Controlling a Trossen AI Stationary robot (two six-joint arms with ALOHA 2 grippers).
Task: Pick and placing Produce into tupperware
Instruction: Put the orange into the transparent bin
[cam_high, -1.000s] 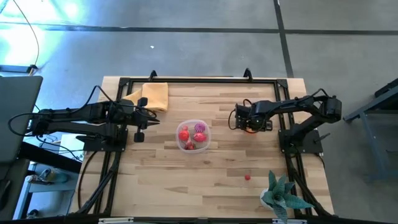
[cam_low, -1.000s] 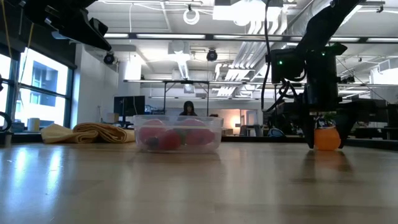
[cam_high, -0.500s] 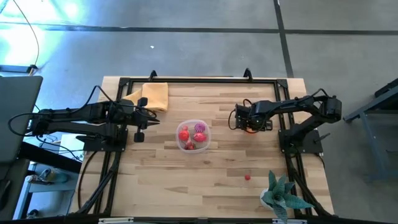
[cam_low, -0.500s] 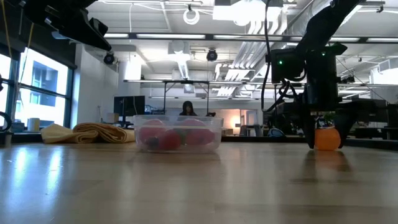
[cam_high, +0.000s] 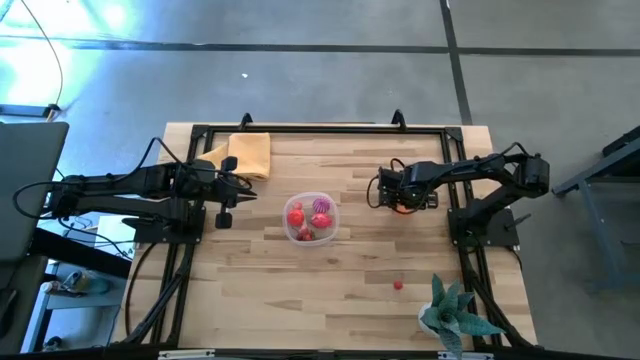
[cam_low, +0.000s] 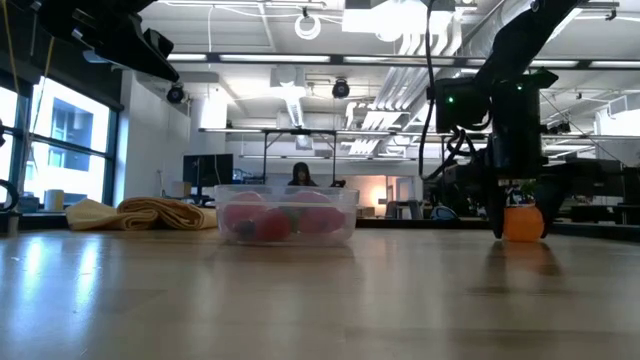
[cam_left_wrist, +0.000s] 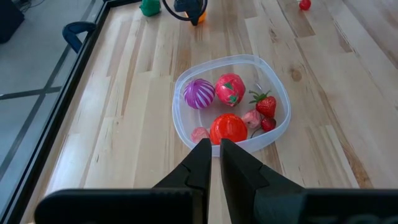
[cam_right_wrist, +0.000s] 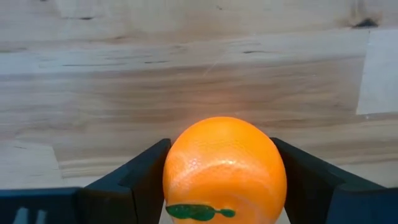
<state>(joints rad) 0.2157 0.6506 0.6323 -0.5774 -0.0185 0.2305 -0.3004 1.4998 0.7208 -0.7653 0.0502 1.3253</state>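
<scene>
1. High view looked straight down over the whole pale wooden slatted table (cam_high: 340, 290).
2. Low view sat at tabletop level, facing the room behind.
3. Both showed the small clear roundish plastic tub (cam_high: 311, 219) (cam_low: 287, 214).
4. Right wrist view was very close on the round orange toy fruit (cam_right_wrist: 224, 169); left wrist view looked down on the tub.

My right gripper (cam_high: 397, 196) sits right of the tub (cam_high: 311, 218), orange (cam_right_wrist: 224, 169) between its fingers; my left gripper (cam_high: 226, 199) is on the tub's left.
</scene>
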